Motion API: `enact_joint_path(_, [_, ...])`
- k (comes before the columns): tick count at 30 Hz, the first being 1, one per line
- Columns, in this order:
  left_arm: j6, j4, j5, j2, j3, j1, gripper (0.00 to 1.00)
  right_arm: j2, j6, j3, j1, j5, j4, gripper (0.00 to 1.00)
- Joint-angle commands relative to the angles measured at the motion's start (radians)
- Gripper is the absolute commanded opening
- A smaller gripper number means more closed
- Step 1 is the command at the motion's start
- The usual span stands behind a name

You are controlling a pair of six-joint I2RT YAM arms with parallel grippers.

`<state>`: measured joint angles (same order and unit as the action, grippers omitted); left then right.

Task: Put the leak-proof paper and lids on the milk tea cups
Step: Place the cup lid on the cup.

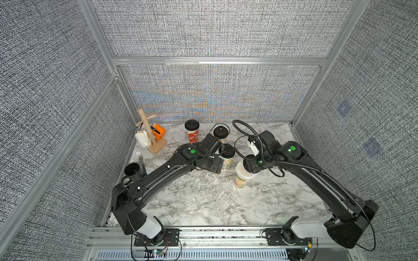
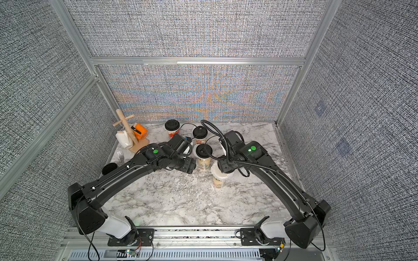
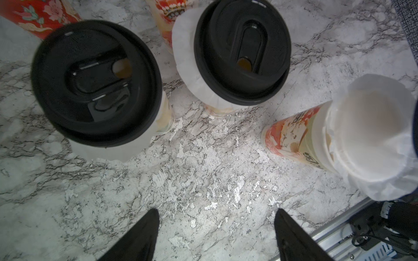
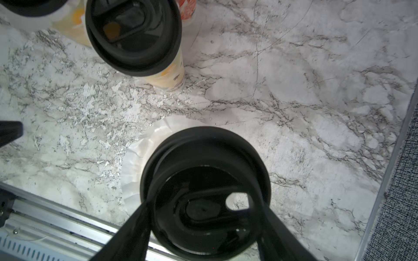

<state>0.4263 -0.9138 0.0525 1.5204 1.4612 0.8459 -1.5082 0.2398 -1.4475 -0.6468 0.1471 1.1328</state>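
Main risk: the right gripper (image 4: 203,203) is clamped on a black lid (image 4: 192,158), which looks offset toward the far-right side of the open milk tea cup (image 1: 241,180) instead of square over its mouth. The leak-proof paper (image 3: 371,135) on that cup is only draped over the rim, its crinkled skirt hanging loose with nothing pinning it. If the lid comes down off-centre, I'd expect it to catch one edge and drag the film sideways or punch it into the cup. A side shove could also tip a cup this tall and narrow. That cup stands near the middle of the counter (image 1: 203,203), a little toward the right edge, apart from the others. Second risk: the left arm's wrist is right beside the nearest lidded cup (image 1: 227,152) (can't tell from above whether they touch), so a swing there could knock it over. Four lidded cups are grouped toward the far edge. Film skirts show under two of the lids in the left wrist view, but I can't tell for the red cup (image 1: 192,134). The fifth cup (image 3: 165,20) shows only its wall. Pose: the right arm comes in from the near right corner, elbow high, wrist folded down at the open cup. The left arm reaches from the near left corner toward mid-counter, with the left gripper (image 3: 216,211) aimed at bare marble, jaws wide apart and nothing between them.
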Motion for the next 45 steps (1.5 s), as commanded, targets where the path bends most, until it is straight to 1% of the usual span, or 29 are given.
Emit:
enact_joint_path(1, [-0.002, 0.020, 0.000, -0.011, -0.004, -0.005, 0.82, -0.016, 0.019, 0.015, -0.019, -0.027, -0.018, 0.64])
enact_joint_path(9, [-0.003, 0.021, 0.001, -0.025, -0.018, -0.014, 0.82, -0.074, 0.021, 0.000, -0.057, -0.040, -0.042, 0.64])
enact_joint_path(20, [-0.005, 0.023, -0.005, -0.024, -0.024, -0.021, 0.82, -0.098, 0.028, 0.005, -0.062, -0.015, -0.030, 0.64])
enact_joint_path(33, [-0.007, 0.023, -0.008, -0.025, -0.023, -0.024, 0.82, -0.070, 0.029, -0.109, -0.065, -0.012, 0.026, 0.64])
enact_joint_path(40, [-0.010, 0.023, -0.011, -0.024, -0.026, -0.025, 0.82, -0.041, 0.022, -0.056, -0.063, 0.005, 0.059, 0.64])
enact_joint_path(45, [-0.009, 0.027, -0.016, -0.022, -0.029, -0.025, 0.82, -0.058, 0.006, -0.049, -0.063, -0.006, 0.047, 0.64])
